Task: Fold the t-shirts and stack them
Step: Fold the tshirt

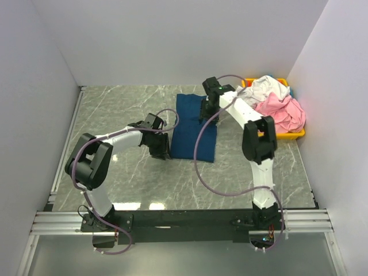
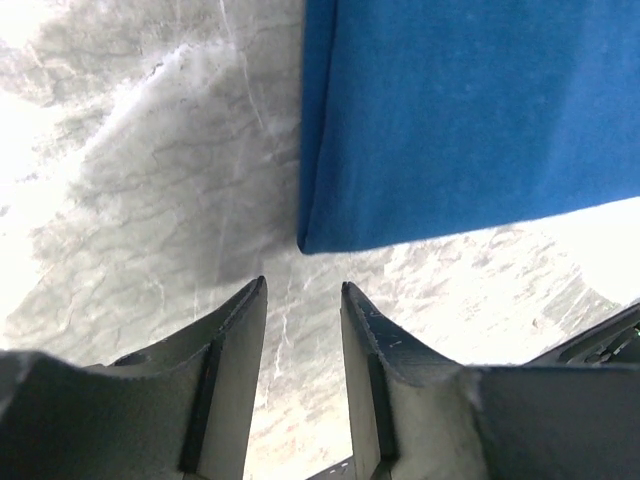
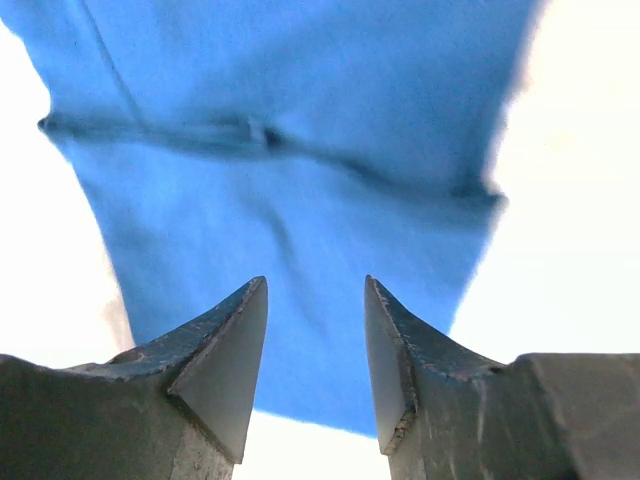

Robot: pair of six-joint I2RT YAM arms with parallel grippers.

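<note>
The left end effector (image 2: 303, 300) is parted and empty, low over the desk (image 2: 150, 200). The near corner of the navy t-shirt (image 2: 470, 120) lies just ahead of its fingertips, apart from them. The right end effector (image 3: 315, 300) is also parted and empty, over a seam near the shirt's far end. The cloth looks light and limp, so pinch all layers at a corner or hem. The folded rectangle lies flat between the end effectors, with its long axis running away from the arm bases. The pink t-shirt (image 1: 282, 112) and white t-shirt (image 1: 265, 87) are heaped in the yellow bin (image 1: 292, 135) beyond the right end effector.
</note>
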